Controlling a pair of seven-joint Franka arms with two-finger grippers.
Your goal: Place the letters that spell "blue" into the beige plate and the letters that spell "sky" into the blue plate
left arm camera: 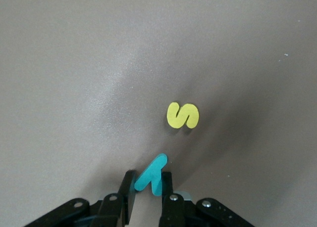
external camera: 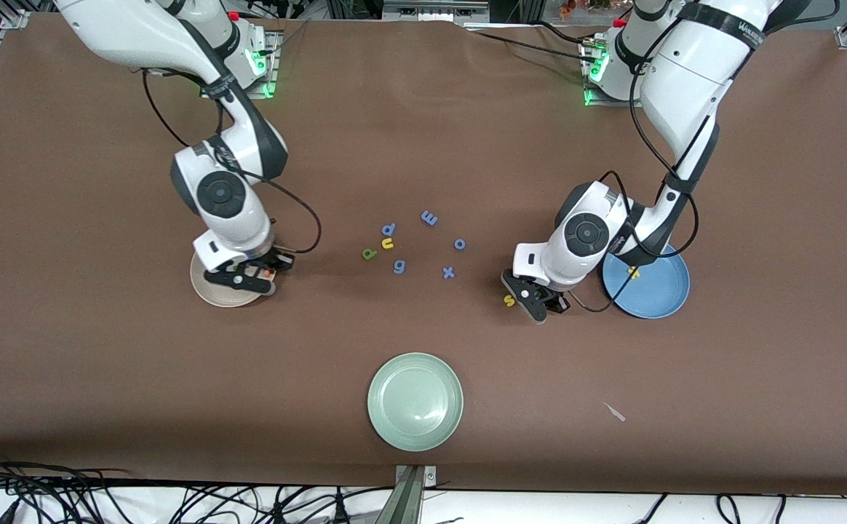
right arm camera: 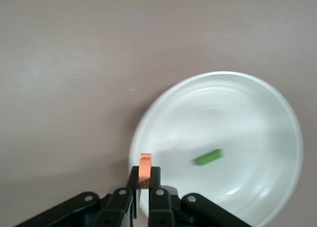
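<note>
Left gripper: jaws clenched on the teal y, a flat matte foam cutout gripped by its arms, stem poking out past the jaw tips, low over the brown bench. Just ahead of those jaws, flat on the cloth: yellow s, rounded foam, apart from the y. Blue plate, round, smooth, raised rim, beside this gripper toward the left arm's end; inside it a yellow k.

Right gripper: jaws grasping the orange e, seen edge-on as a thin foam slab, at the rim of the beige plate, glossy and shallow. In that plate, ahead of the jaws: green l, a short stick.

Between the two grippers, loose on the bench: green b, yellow u, and blue letters p, m, o, g, x.

Nearest the front camera: pale green plate, plain, glazed.

No readable writing apart from partial lettering on the left arm's upper link.
</note>
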